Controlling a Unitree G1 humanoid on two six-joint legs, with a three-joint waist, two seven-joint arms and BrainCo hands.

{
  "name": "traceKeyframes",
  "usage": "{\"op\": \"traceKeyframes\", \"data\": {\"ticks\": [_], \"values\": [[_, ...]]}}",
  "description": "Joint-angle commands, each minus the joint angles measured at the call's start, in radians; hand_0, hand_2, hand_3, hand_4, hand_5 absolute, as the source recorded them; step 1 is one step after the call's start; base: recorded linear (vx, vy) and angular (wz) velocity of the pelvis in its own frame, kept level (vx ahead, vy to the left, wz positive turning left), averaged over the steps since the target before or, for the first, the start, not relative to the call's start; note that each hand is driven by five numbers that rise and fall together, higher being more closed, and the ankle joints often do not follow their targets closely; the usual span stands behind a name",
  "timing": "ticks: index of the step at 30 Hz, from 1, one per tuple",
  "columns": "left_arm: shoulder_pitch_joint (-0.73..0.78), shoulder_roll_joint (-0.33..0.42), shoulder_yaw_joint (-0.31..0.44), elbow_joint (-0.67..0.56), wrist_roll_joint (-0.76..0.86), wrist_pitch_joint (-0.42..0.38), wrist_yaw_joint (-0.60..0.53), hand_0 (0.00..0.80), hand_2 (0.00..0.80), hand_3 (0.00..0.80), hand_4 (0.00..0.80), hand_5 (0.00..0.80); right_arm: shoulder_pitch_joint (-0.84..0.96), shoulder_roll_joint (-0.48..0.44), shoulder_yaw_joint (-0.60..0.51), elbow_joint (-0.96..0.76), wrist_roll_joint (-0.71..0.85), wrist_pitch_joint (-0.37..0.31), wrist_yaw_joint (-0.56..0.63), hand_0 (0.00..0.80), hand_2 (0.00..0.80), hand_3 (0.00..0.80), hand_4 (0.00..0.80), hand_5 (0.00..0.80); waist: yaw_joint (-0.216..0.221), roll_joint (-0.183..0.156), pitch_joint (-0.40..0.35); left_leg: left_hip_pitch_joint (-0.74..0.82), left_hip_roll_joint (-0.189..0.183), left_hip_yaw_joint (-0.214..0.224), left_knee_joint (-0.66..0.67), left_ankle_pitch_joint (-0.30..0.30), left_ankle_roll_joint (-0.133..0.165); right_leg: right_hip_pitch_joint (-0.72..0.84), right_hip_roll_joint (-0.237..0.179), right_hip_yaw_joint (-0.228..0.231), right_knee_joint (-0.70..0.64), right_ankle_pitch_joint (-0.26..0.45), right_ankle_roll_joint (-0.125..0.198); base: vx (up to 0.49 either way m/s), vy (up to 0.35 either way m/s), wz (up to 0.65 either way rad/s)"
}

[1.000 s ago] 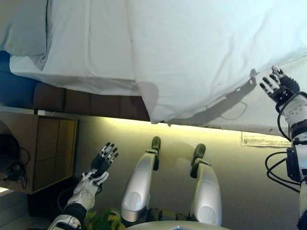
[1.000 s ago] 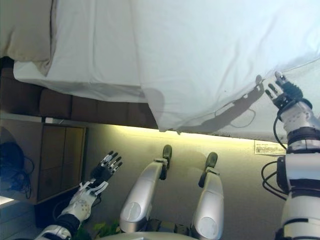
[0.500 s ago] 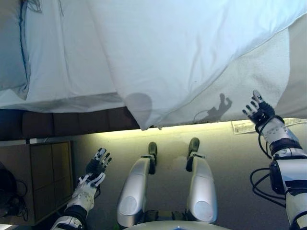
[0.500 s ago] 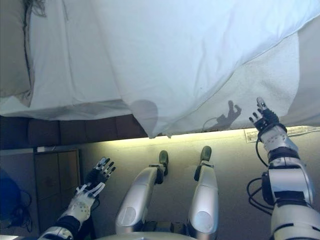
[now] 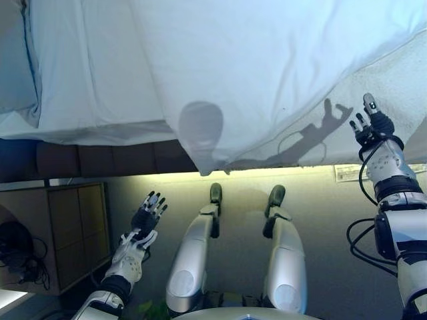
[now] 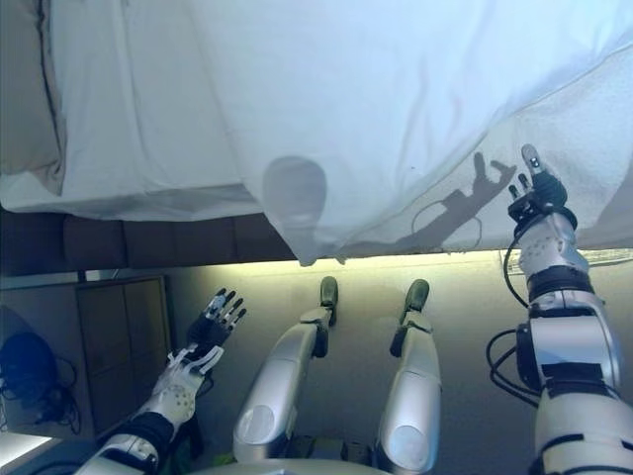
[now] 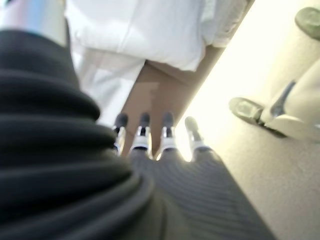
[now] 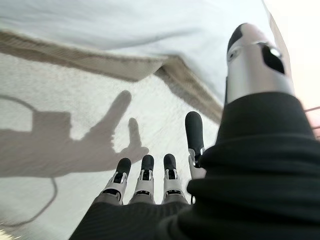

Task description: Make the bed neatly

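Observation:
A white duvet [image 5: 267, 73] lies slanted over the bed, one corner [image 5: 203, 167] hanging over the near edge. To its right the textured mattress side [image 5: 393, 87] shows bare. A white sheet [image 5: 87, 80] covers the left part, with a pillow [image 5: 13, 67] at the far left. My right hand [image 5: 372, 123] is raised in front of the mattress side, open with fingers straight, holding nothing; its wrist view shows the fingers [image 8: 146, 172] just short of the mattress [image 8: 75, 125]. My left hand [image 5: 148, 215] hangs open low over the floor, apart from the bed.
A dark bed base [image 5: 93, 160] runs under the mattress, with a lit strip along the floor below it. A wooden nightstand [image 5: 60, 233] stands at the left, dark cables [image 5: 17, 250] on it. A label [image 5: 350, 172] is on the floor by the bed at the right.
The view has shifted. My right hand has come down a little by the mattress side. My left hand stays open and low.

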Motion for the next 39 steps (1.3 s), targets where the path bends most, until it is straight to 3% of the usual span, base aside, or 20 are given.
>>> {"op": "traceKeyframes", "data": {"ticks": [1, 9, 16, 25, 39], "values": [[0.032, 0.044, -0.004, -0.024, -0.04, -0.017, 0.009, 0.0, 0.0, 0.0, 0.0, 0.0, -0.089, -0.106, 0.06, -0.014, -0.015, -0.058, -0.011, 0.0, 0.0, 0.0, 0.0, 0.0, 0.004, 0.012, -0.002, -0.038, 0.025, 0.015, 0.088, -0.067, -0.006, -0.004, 0.002, -0.023, 0.027, -0.032, 0.024, 0.048, 0.001, 0.07], [0.059, 0.062, -0.004, -0.05, -0.047, -0.001, 0.01, 0.0, 0.0, 0.0, 0.0, 0.0, -0.155, -0.153, 0.092, -0.01, 0.013, -0.02, 0.006, 0.0, 0.0, 0.0, 0.0, 0.0, 0.027, 0.013, -0.002, -0.078, 0.03, -0.007, 0.097, -0.078, -0.006, -0.044, 0.017, -0.015, 0.083, -0.075, 0.028, 0.074, -0.029, 0.06], [0.093, 0.063, -0.012, -0.094, -0.066, -0.011, 0.003, 0.0, 0.0, 0.0, 0.0, 0.0, -0.197, -0.18, 0.128, -0.006, -0.011, 0.011, 0.017, 0.0, 0.0, 0.0, 0.0, 0.0, 0.038, 0.037, -0.002, -0.117, 0.022, -0.012, 0.107, -0.073, -0.001, -0.091, 0.018, -0.01, 0.125, -0.092, 0.019, 0.04, 0.012, 0.04], [0.124, 0.077, -0.023, -0.132, -0.091, -0.008, -0.003, 0.0, 0.0, 0.0, 0.0, 0.0, -0.265, -0.207, 0.159, 0.015, -0.003, 0.053, 0.041, 0.0, 0.0, 0.0, 0.0, 0.0, 0.07, 0.069, -0.002, -0.146, 0.022, -0.024, 0.042, -0.018, -0.007, -0.134, 0.014, -0.019, 0.164, -0.115, 0.014, 0.03, 0.016, 0.06], [0.176, 0.086, -0.006, -0.168, -0.082, -0.002, -0.035, 0.0, 0.0, 0.0, 0.0, 0.0, -0.367, -0.194, 0.197, -0.016, 0.037, 0.062, 0.093, 0.0, 0.0, 0.0, 0.0, 0.0, 0.122, 0.098, -0.002, -0.153, 0.024, -0.037, -0.025, 0.034, -0.021, -0.149, -0.01, -0.054, 0.185, -0.129, 0.019, 0.004, 0.004, 0.06]]}}
